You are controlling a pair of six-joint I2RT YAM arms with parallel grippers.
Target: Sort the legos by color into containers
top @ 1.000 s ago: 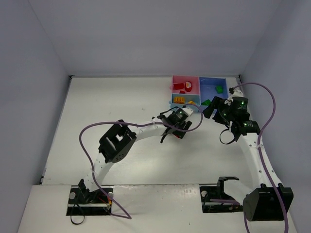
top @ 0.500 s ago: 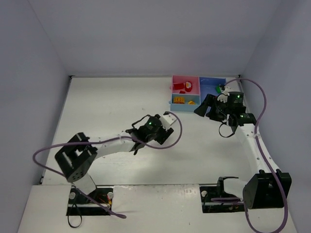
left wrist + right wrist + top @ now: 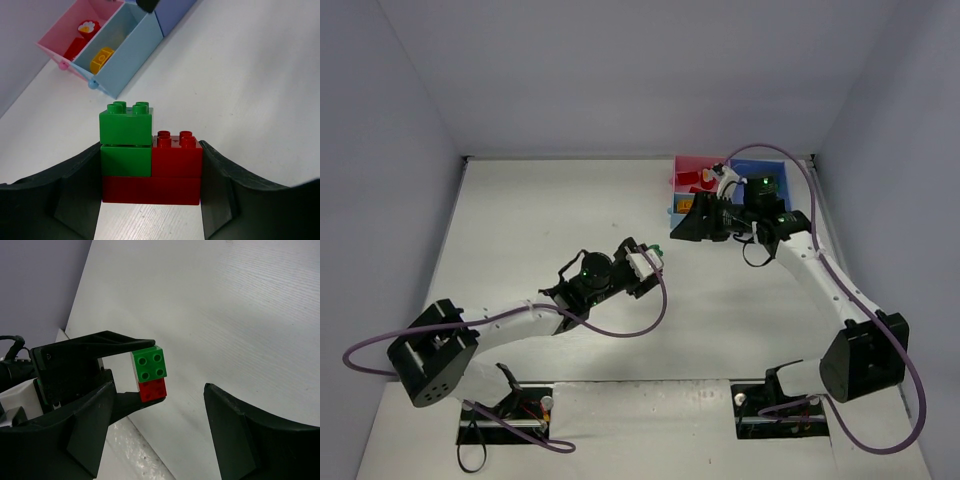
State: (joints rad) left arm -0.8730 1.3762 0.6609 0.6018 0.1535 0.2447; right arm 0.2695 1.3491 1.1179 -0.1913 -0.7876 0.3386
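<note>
We note left gripper (image 3: 645,264) withdrawn to table (image 3: 520,220) middle, clamping a red-green clump (image 3: 150,170); right gripper (image 3: 690,226) wide, empty; splitting pending.

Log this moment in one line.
left gripper: shut on green-red brick clump | right gripper: open, empty, facing the clump

No letters, numbers or brand marks can be read anywhere — not on the lego clump (image 3: 150,160), nor on the containers (image 3: 131,47). One red piece (image 3: 88,27) in the pink tray (image 3: 54,41) bears a white flower figure — no writing.
</note>
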